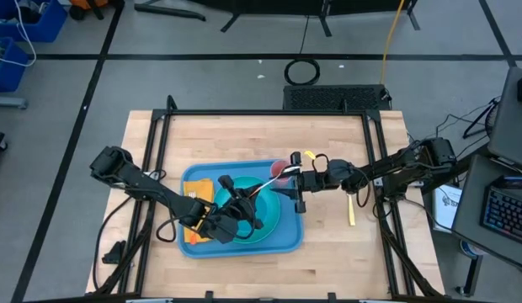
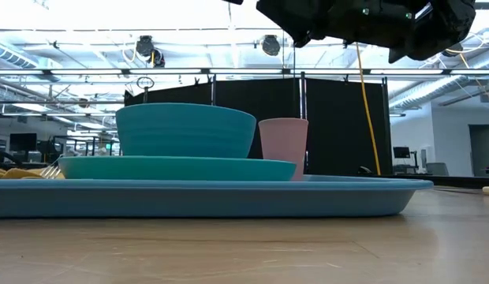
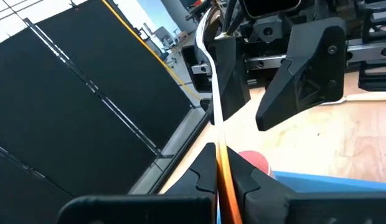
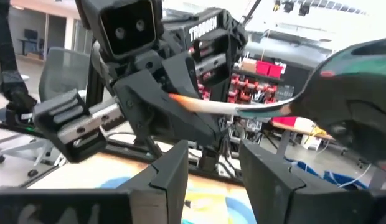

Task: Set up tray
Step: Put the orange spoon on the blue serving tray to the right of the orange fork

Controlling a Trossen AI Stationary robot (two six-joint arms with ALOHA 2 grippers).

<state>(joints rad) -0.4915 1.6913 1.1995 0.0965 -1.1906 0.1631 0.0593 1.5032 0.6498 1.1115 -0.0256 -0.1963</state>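
Two grippers meet above the light-blue tray [image 1: 244, 240], which lies mid-table carrying an orange napkin [image 1: 198, 225], a teal plate [image 1: 274, 220] with a bowl [image 2: 185, 130], and a pink cup [image 1: 280, 168]. At left, the left gripper [image 1: 244, 204] is clamped on a spoon [image 3: 208, 68]; at right, the right gripper [image 1: 296, 187] faces it, jaws parted beside the spoon's other end. A clean handover probably requires the right jaws to close squarely before the left releases.

Two black jointed arms [image 1: 151, 187], angular fingers, trailing black cables.
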